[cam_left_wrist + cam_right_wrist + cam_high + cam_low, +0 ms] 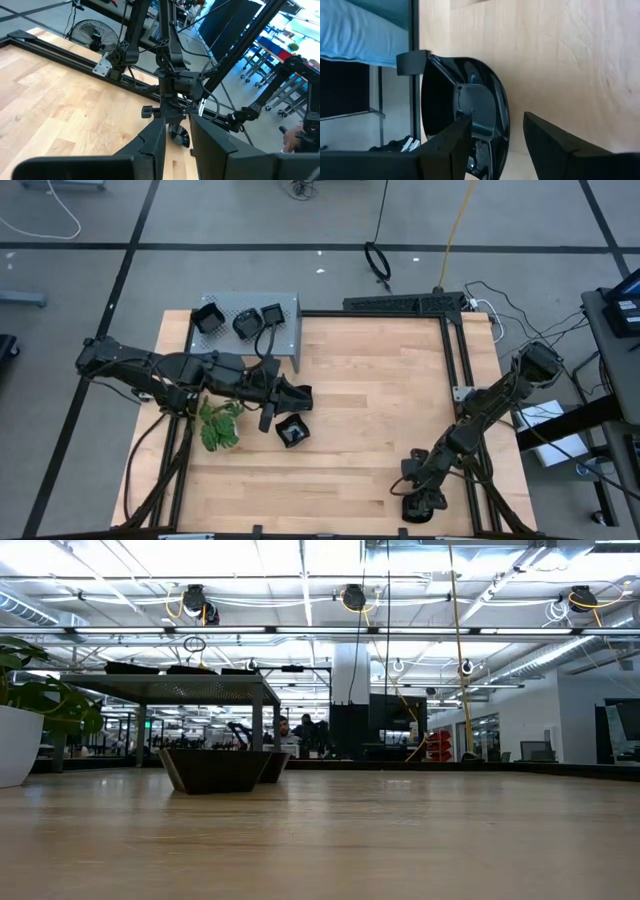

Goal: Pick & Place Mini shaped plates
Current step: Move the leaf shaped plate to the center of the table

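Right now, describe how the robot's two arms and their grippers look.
Both arms are dark, nearly black, built of jointed segments with black cables running along them. The left gripper and the right gripper each end in two flat, angular black fingers with squared edges. The finger surfaces are matte, with no visible markings or colour accents.

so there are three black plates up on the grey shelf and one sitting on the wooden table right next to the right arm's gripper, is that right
Not quite. A plate on the table also lies by the left gripper, near the plant, not only by the right one. The high view shows this: the right gripper sits at the table's near right edge. The three plates on the grey shelf are as you say.
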### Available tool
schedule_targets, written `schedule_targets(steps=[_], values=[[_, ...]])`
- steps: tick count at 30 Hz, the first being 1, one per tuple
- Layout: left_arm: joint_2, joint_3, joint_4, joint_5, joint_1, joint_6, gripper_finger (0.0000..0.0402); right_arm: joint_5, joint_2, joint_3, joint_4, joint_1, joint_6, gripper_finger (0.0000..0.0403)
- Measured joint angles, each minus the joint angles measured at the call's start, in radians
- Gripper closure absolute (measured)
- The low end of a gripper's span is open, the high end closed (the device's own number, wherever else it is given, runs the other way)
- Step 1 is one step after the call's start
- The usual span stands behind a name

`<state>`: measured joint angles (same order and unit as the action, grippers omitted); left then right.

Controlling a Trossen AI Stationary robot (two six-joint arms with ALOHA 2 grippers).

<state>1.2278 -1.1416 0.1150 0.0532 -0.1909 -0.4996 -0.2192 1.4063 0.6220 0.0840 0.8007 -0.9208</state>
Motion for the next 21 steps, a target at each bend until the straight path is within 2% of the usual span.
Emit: schedule_targets(steps=[9,16,21], values=[[0.000,0.000,0.000,0.000,0.000,-0.001,0.0309,0.000,0.009,0.000,-0.004,0.000,0.041,0.0253],[0.000,0.000,0.000,0.000,0.000,-0.003,0.0309,-0.074,0.061,0.000,-0.017,0.000,0.044,0.0299],[0.000,0.000,0.000,0.000,0.000,-0.003,0.0309,-0.072,0.064,0.000,-0.065,0.000,0.051,0.0345]])
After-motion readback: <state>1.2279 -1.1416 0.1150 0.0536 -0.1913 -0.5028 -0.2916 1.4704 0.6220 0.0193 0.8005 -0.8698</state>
